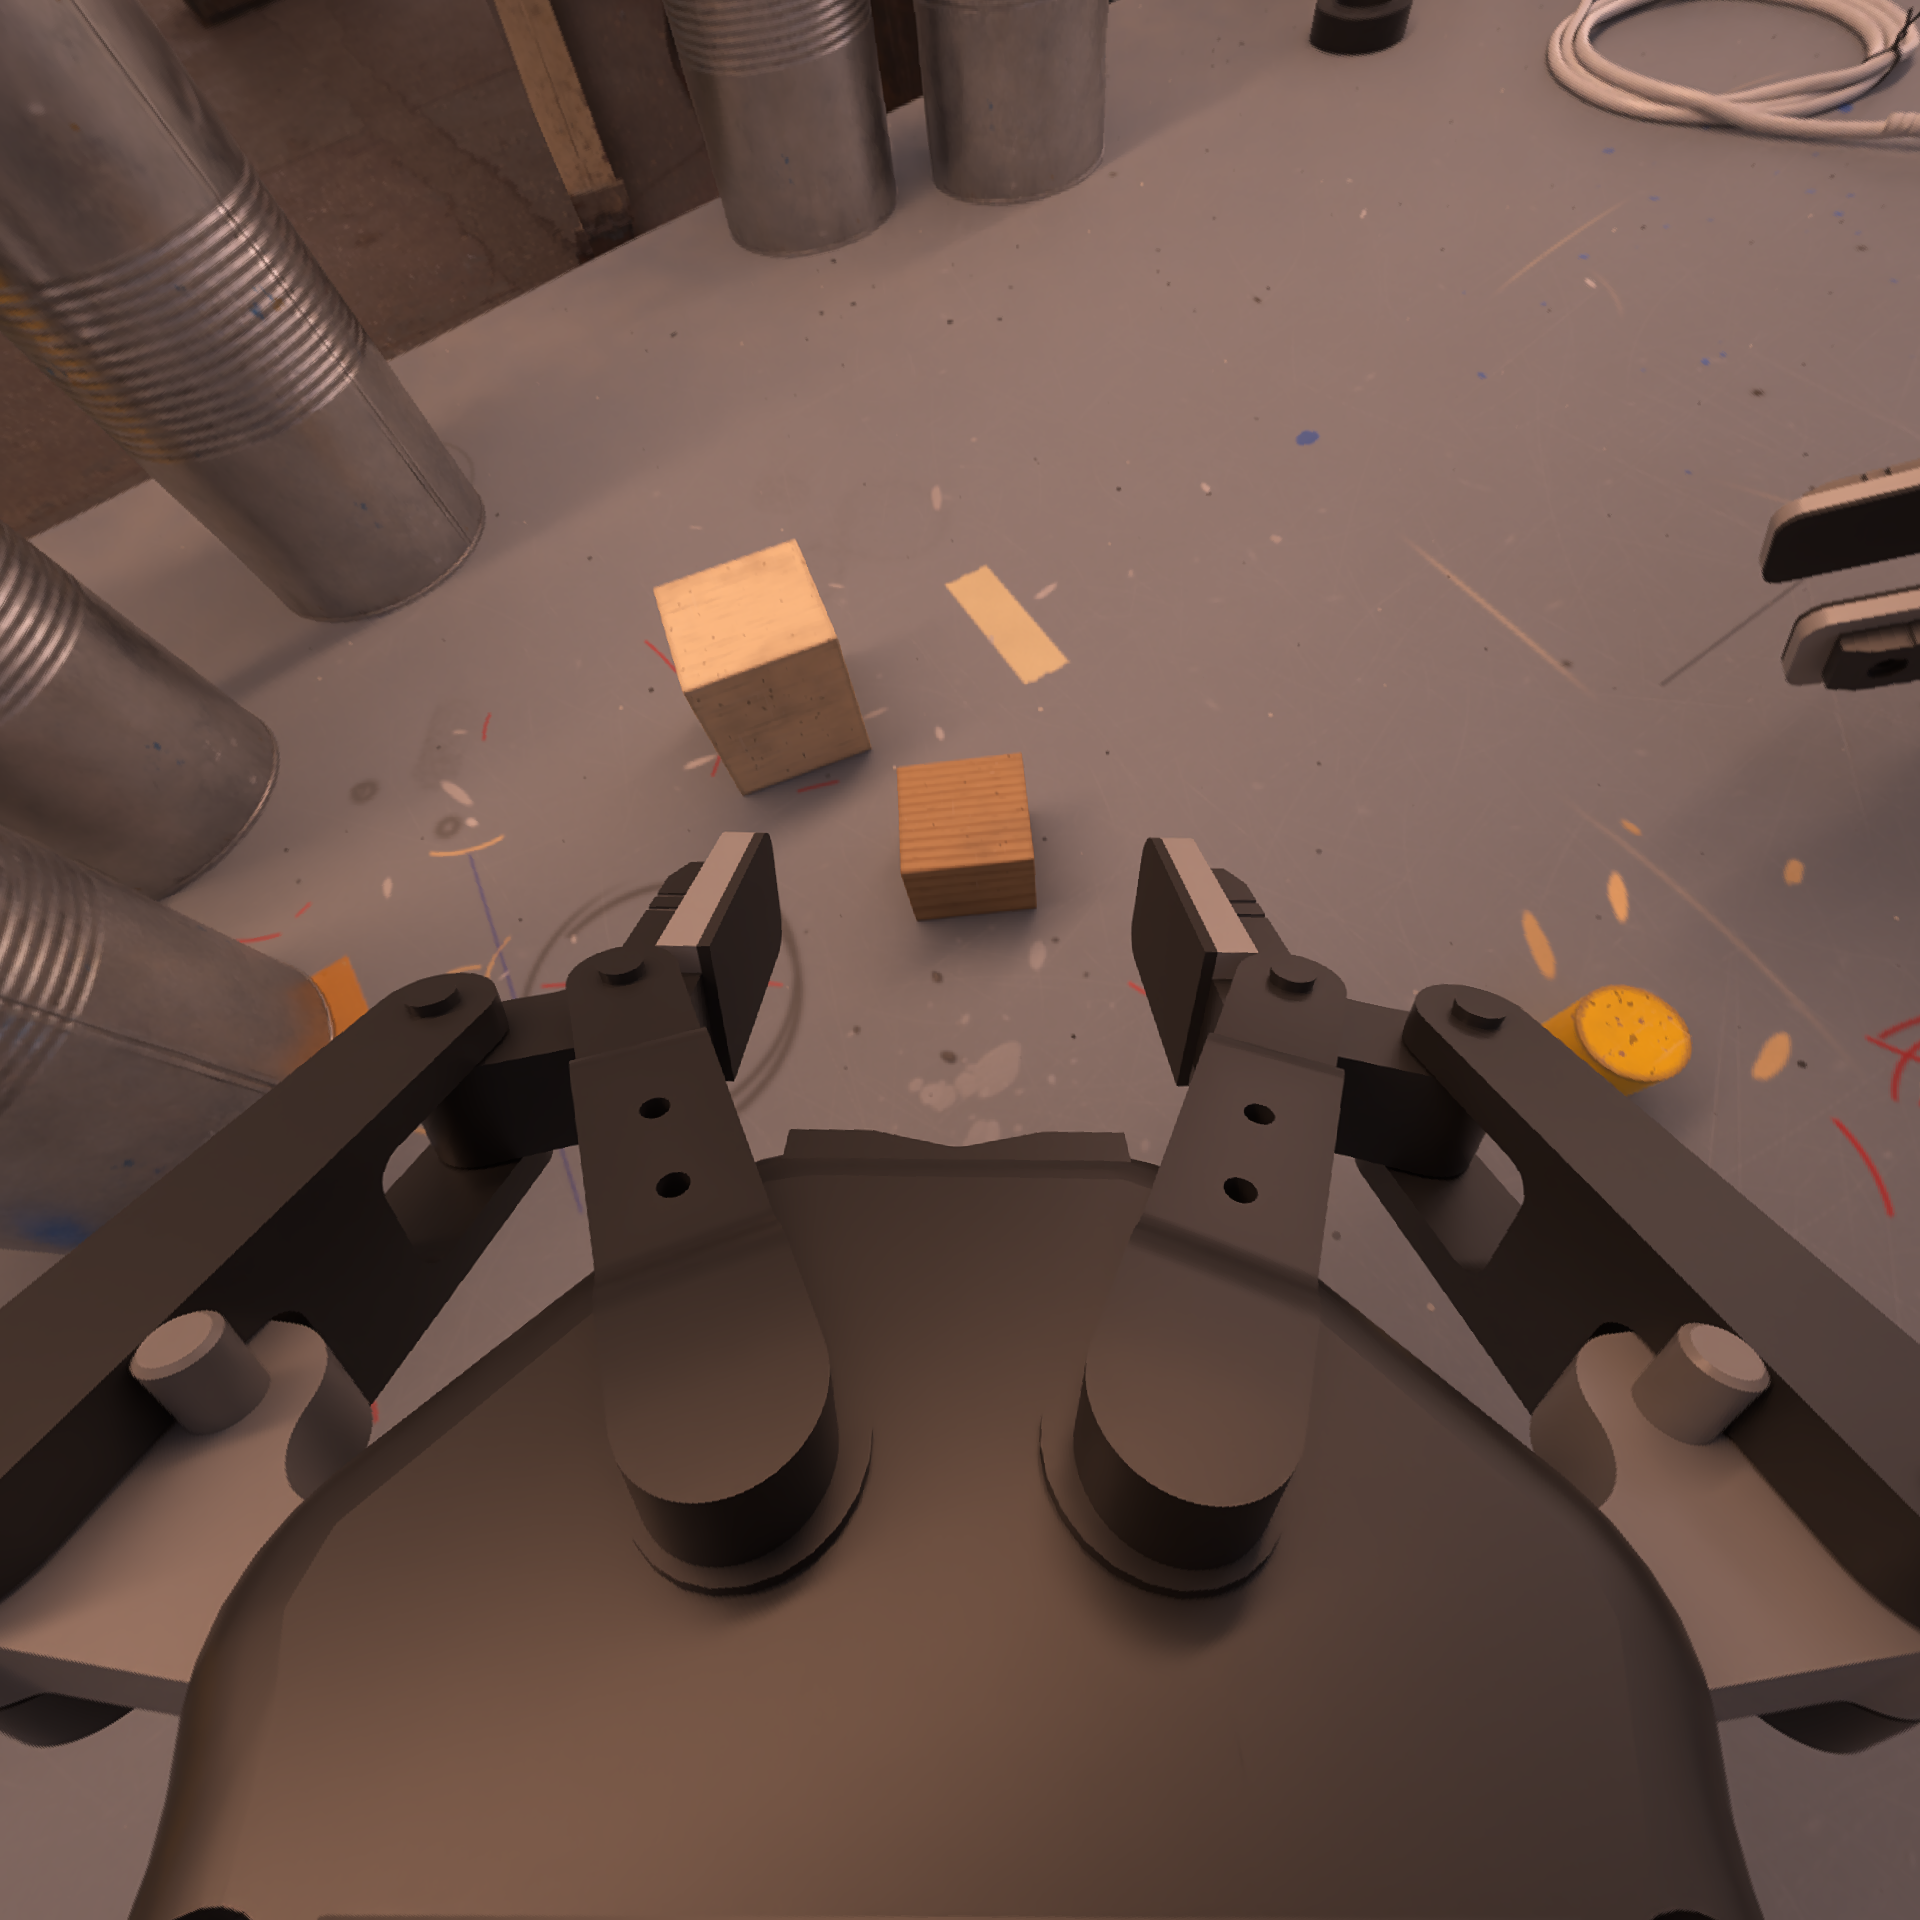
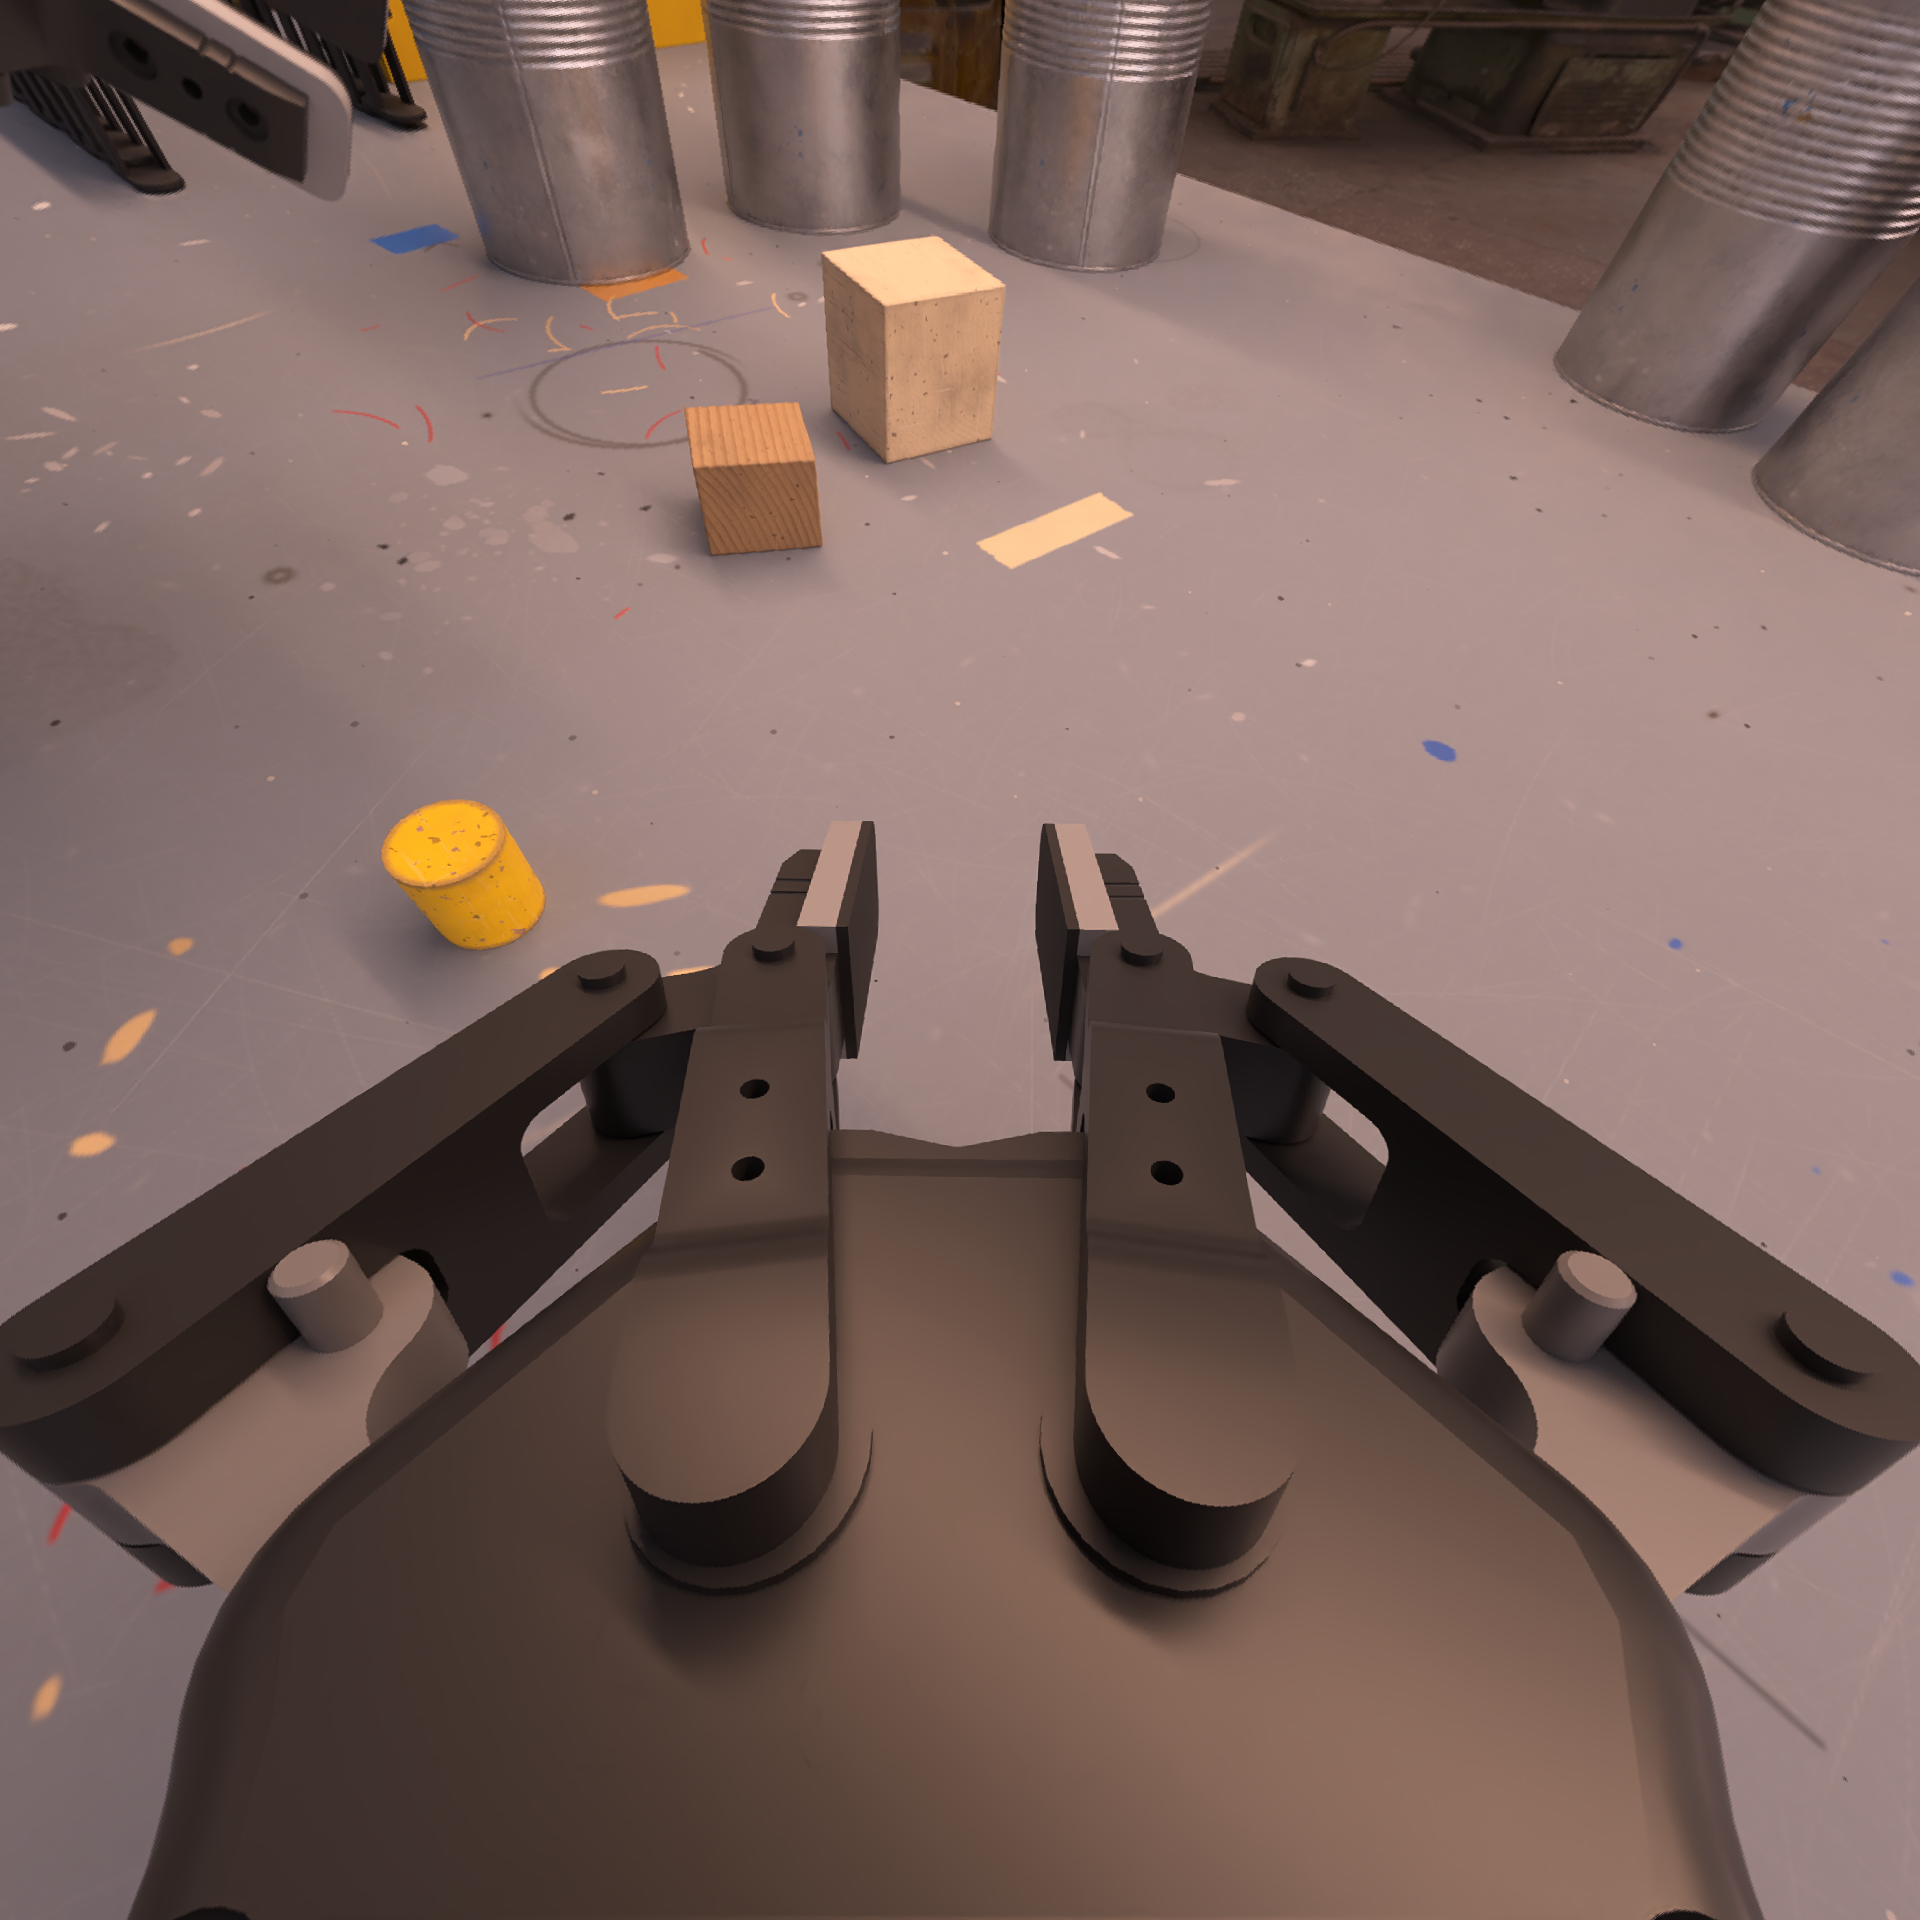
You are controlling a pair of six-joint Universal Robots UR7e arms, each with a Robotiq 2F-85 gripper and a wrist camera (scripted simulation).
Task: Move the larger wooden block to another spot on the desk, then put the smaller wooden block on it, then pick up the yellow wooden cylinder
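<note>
Standing upright on the worktop (image 1: 1351,312), the larger wooden block (image 1: 764,665) looks rigid and light; grip its flat opposite sides; both sets of fingers (image 1: 743,914) are spread, empty.

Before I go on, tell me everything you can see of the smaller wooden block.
The smaller wooden block is a near-cube of orange-brown wood with fine parallel grain lines on its faces. It sits flat and upright on the grey desk, beside the taller pale block, with a narrow gap between them. Nothing rests on it and no fingers touch it. In the left wrist view it lies just ahead of the open left gripper.
</note>
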